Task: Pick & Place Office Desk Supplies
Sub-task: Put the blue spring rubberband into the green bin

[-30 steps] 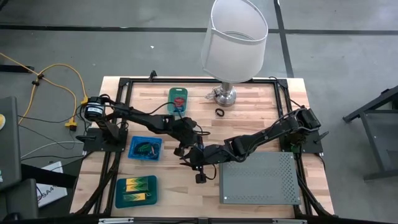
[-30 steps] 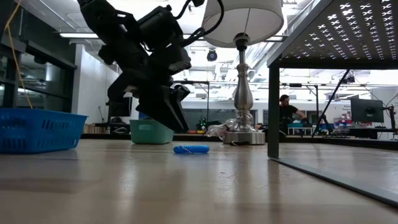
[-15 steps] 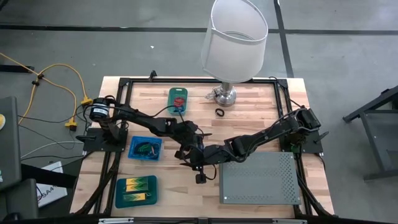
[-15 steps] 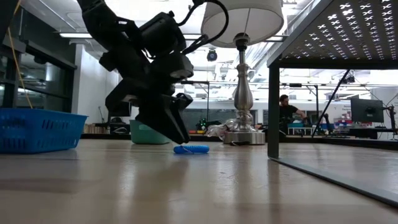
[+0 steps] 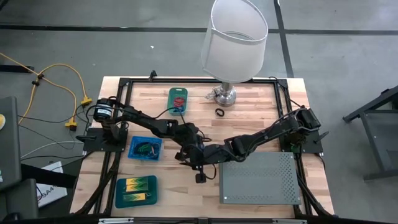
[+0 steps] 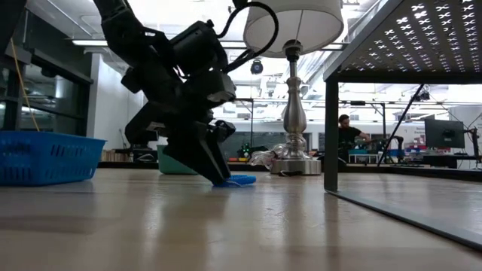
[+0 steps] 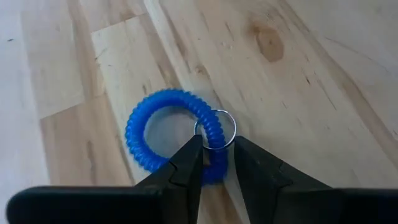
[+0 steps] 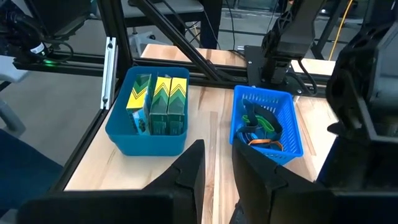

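Left gripper point(image 7: 213, 167) down at the tabletop point(image 5: 249, 118) near its middle, jaws parted narrowly and straddling the blue coil loop point(image 7: 176, 135) beside its metal ring point(image 7: 217, 127); grip not clearly closed on it, coil lying flat on the wood. Same gripper point(image 6: 218, 175) seen in the low view with tips at the surface, touching the blue coil point(image 6: 239, 180).

Right gripper point(image 8: 216, 177) held just beside the left one, near the grey perforated box point(image 5: 260, 178) at the front right corner; jaws slightly parted, nothing between them.

Toward the left edge: blue mesh basket point(image 5: 145, 148) with green, tan and dark loops inside, and nearer the front left corner a blue bin point(image 5: 136, 191) holding yellow-and-green blocks point(image 8: 158, 102). Toward the back edge: green tray point(image 5: 178, 99) with red pieces in it, a black ring point(image 5: 219, 112) lying loose, and the lamp point(image 5: 231, 43) on its chrome base.
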You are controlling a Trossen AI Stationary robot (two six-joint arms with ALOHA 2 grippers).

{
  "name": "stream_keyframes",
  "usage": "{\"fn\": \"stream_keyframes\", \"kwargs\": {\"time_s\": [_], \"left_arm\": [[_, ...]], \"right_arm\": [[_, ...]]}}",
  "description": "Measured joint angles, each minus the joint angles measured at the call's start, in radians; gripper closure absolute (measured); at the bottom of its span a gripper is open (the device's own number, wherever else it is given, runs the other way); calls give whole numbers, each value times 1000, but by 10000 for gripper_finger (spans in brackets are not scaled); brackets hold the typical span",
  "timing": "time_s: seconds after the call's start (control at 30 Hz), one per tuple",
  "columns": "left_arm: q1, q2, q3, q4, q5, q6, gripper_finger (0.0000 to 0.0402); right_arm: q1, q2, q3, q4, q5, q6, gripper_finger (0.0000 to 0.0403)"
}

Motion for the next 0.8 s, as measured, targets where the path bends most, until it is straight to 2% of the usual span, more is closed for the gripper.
{"fn": "stream_keyframes", "kwargs": {"time_s": [0.4,0.57,0.8], "left_arm": [[4,13,1,0,-7,17,318],[1,11,0,-7,-5,88,318],[27,11,0,-23,60,92,318]], "right_arm": [[0,0,0,2,0,0,334],[0,0,0,1,0,0,334],[0,0,0,1,-1,0,334]]}}
